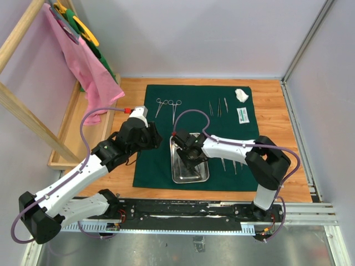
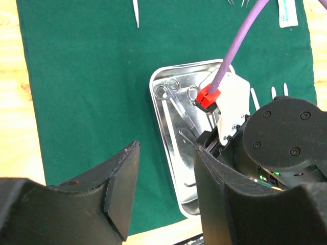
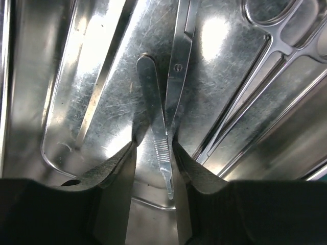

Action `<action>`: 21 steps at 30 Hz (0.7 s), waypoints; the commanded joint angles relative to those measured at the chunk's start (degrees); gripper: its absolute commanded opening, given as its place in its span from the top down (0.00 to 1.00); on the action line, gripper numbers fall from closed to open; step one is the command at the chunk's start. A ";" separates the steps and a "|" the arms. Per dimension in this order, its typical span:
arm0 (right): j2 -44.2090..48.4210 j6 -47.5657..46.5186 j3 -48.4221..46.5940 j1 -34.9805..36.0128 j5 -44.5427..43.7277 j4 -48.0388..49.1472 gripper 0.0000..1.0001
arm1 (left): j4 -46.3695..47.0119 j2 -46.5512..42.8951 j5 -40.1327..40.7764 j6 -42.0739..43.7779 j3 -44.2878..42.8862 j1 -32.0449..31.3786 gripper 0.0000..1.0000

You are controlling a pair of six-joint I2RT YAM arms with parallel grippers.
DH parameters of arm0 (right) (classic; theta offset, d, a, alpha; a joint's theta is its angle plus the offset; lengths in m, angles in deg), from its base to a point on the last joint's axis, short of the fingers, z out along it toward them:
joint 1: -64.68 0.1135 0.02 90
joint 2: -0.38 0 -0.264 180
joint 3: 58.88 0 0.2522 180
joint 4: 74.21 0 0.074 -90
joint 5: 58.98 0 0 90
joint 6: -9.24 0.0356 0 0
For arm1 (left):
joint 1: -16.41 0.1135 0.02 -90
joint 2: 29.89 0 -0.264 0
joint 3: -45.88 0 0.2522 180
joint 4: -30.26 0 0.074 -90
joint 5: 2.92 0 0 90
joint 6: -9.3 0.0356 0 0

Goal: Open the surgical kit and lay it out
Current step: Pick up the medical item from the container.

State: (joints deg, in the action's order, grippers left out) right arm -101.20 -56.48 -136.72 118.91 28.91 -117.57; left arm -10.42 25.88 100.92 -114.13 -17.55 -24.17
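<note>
The dark green cloth (image 1: pixel 194 97) of the surgical kit lies spread flat. On its far part lie two ring-handled forceps (image 1: pixel 161 105), thin tweezers (image 1: pixel 218 107), a white gauze wad (image 1: pixel 241 95) and a small white packet (image 1: pixel 242 114). The steel tray (image 1: pixel 191 180) sits near the front. My right gripper (image 3: pixel 153 163) reaches down into it. Its jaws stand open on either side of a flat scalpel handle (image 3: pixel 153 102), which lies beside scissors (image 3: pixel 179 76). My left gripper (image 2: pixel 166 168) hangs open and holds nothing. It is above the cloth, just left of the tray's rim (image 2: pixel 156 102).
A wooden rack (image 1: pixel 22 105) with a pink cloth (image 1: pixel 83 66) stands at the left, over a low wooden shelf (image 1: pixel 72 133). More thin instruments (image 1: pixel 233 165) lie on the cloth right of the tray. The right arm's purple cable (image 2: pixel 240 46) crosses above the tray.
</note>
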 commanded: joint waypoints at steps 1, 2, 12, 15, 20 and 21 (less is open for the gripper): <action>-3.70 2.43 1.97 2.37 -0.61 -5.74 0.66 | 0.80 -0.66 -0.12 0.56 0.76 0.59 0.49; -3.67 2.77 2.21 2.71 -0.46 -6.51 0.66 | 0.80 -0.70 -0.21 0.57 0.80 0.59 0.49; -2.88 5.07 5.18 3.42 -0.01 -10.27 0.63 | 0.97 -0.77 -0.31 0.38 0.85 0.63 0.49; -3.11 5.16 6.24 3.49 1.46 -10.15 0.64 | 0.78 -0.80 -0.23 0.42 0.62 0.67 0.49; -4.08 4.87 7.24 3.55 2.35 -10.31 0.73 | 1.03 -0.29 -0.35 0.49 0.47 0.68 0.49; -4.07 4.97 7.67 3.53 2.33 -10.06 0.76 | 1.06 -0.16 -0.39 0.56 0.31 0.68 0.49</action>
State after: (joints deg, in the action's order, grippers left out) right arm -100.02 -52.44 -134.64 121.58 29.87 -123.91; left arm -10.37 25.86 100.88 -114.13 -16.94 -24.15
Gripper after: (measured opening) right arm 0.292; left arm 0.510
